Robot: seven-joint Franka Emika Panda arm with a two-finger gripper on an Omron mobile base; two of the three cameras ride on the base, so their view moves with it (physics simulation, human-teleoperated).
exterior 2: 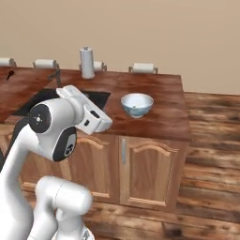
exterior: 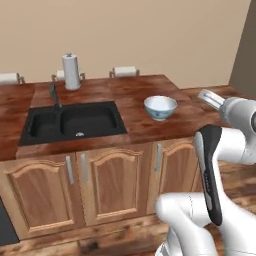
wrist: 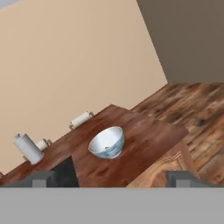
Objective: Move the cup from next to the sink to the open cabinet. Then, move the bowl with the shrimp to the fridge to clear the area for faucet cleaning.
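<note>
A white bowl point(exterior: 160, 107) with a blue pattern is sitting upright on the wooden bench point(exterior: 140, 92), to the right of the black double-basin sink point(exterior: 72, 122) and apart from its rim. In the hand view a small orange shrimp point(wrist: 106, 148) is lying on the bottom of the bowl point(wrist: 106, 142). The thin dark faucet point(exterior: 53, 95) is standing at the back edge of the sink, and behind it, near the beige wall, a tall white cylinder with a knob top point(exterior: 71, 71) is rising from the bench. Small white rolls point(exterior: 124, 71) on holders are lining the wall behind the bench.

The robot's white arm is hanging in front of the bench, out over the wooden floor point(exterior 2: 211, 140), with its wrist raised at about bench height and well short of the bowl. The hand point(wrist: 112, 179) is pointing toward the bowl from a distance; its two dark fingertips point(wrist: 39, 179) are standing far apart at the bottom of the hand view, spread wide and holding nothing. The bowl is appearing between them in that view, higher up and well beyond them.

Below the bench, wooden cupboard doors point(exterior: 117, 182) with arched panels and grey bar handles are standing closed. In the right base view the bowl point(exterior 2: 137, 104) is sitting toward the right part of the bench point(exterior 2: 159, 112), with the sink point(exterior 2: 96, 97) partly hidden behind the arm.
</note>
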